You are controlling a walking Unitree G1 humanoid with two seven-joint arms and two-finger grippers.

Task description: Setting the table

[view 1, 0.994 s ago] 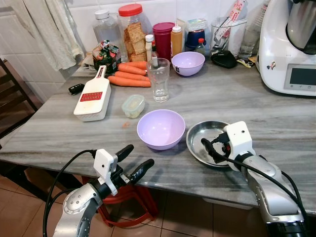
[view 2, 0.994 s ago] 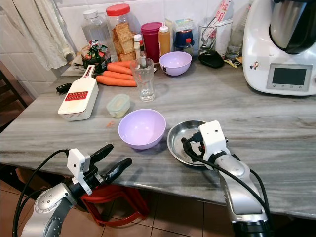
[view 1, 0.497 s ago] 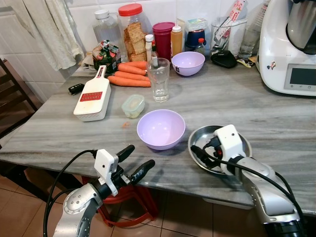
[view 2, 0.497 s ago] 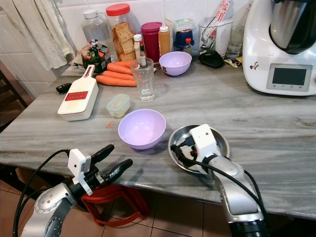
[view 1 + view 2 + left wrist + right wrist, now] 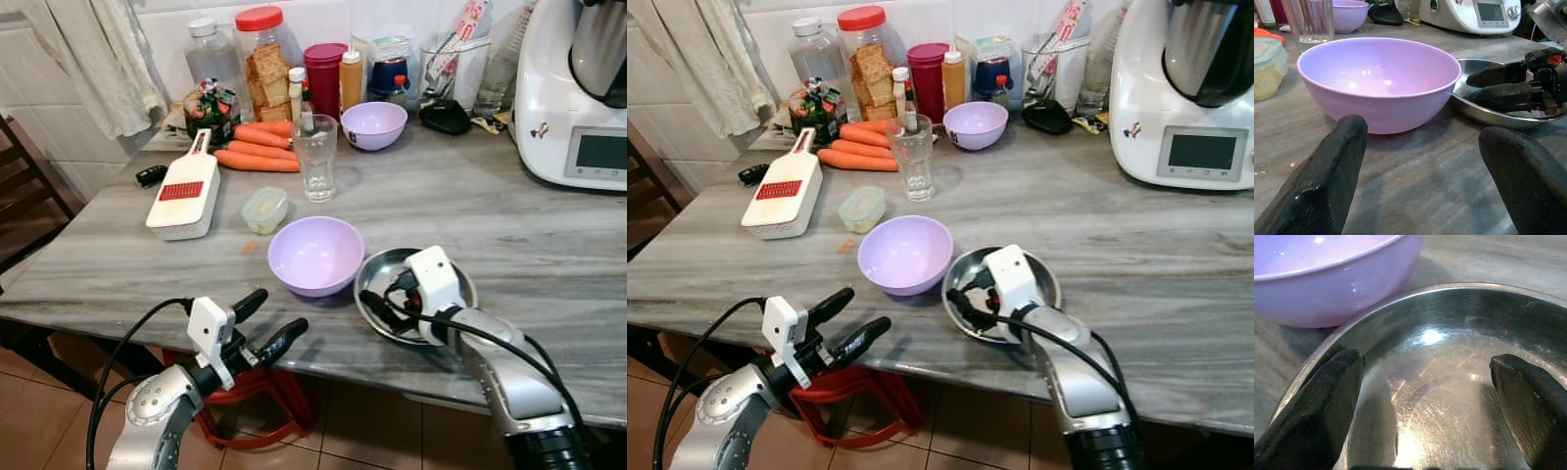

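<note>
the right tool (image 5: pixel 384 309) rests with fingers apart inside one steel plate (image 5: pixel 456 284) on the bench (image 5: pixel 549 235), beside a purple bowl (image 5: pixel 315 255). the left tool (image 5: pixel 263 323) hangs spread at the bench edge. two purple bowls in all, one glass (image 5: pixel 315 157).

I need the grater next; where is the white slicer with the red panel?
The white slicer lies on the table's left side, beside the carrots.

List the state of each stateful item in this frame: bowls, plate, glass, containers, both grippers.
near purple bowl: upright, empty
steel plate: flat on the table, empty, against the near bowl
far purple bowl: upright, contents not visible
drinking glass: upright, empty
small tub: lid on
cracker jar: red lid on
right gripper: open, fingers over the plate
left gripper: open, off the table's near edge
</note>
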